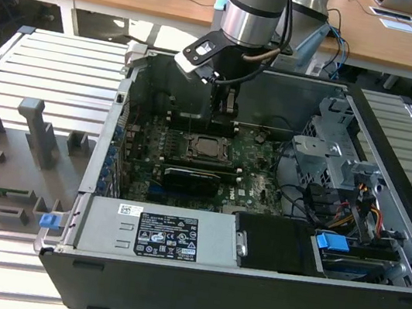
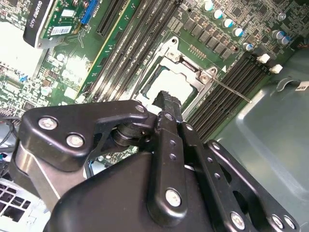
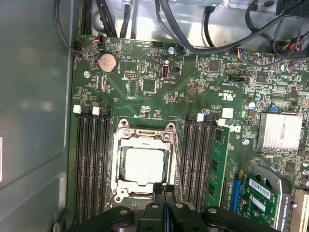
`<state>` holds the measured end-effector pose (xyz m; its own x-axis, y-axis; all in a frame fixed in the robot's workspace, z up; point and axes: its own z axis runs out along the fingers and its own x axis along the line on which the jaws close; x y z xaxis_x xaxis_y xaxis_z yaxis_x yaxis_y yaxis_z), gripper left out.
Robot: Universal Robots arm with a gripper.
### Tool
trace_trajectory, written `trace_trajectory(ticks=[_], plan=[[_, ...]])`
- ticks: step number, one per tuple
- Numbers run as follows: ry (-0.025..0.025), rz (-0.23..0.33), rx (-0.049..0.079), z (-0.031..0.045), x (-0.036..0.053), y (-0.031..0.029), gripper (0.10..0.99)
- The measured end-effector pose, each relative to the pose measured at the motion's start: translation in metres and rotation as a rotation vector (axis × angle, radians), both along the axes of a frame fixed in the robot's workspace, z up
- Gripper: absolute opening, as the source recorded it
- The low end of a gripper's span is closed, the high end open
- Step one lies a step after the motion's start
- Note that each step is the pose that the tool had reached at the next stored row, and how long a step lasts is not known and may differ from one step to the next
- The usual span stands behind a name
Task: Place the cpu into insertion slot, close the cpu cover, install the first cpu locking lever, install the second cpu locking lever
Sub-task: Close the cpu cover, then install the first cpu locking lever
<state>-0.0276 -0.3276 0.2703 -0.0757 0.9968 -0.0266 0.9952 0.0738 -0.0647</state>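
Presently held: nothing seen; claw (image 3: 162, 189) has its 2 fingers (image 3: 157, 189) pressed together, tips at the cover's edge.
Cpu (image 3: 144, 164): seated in the insertion slot (image 3: 121, 166), silver top showing.
Cover (image 3: 145, 131): lying flat, framing the cpu.
Levers (image 2: 231, 91): 2 thin wires beside the cover; latched or not, cannot tell.
Risk: likely the narrow tips slide off so springy a wire and scrape the green board (image 3: 145, 72) or the memory slots (image 3: 91, 164).
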Motion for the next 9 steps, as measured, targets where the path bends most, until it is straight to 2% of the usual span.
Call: trace_trajectory(ticks=[9], plan=[[0.0,0.0,0.0,0.0005,0.0,0.0,0.106]])
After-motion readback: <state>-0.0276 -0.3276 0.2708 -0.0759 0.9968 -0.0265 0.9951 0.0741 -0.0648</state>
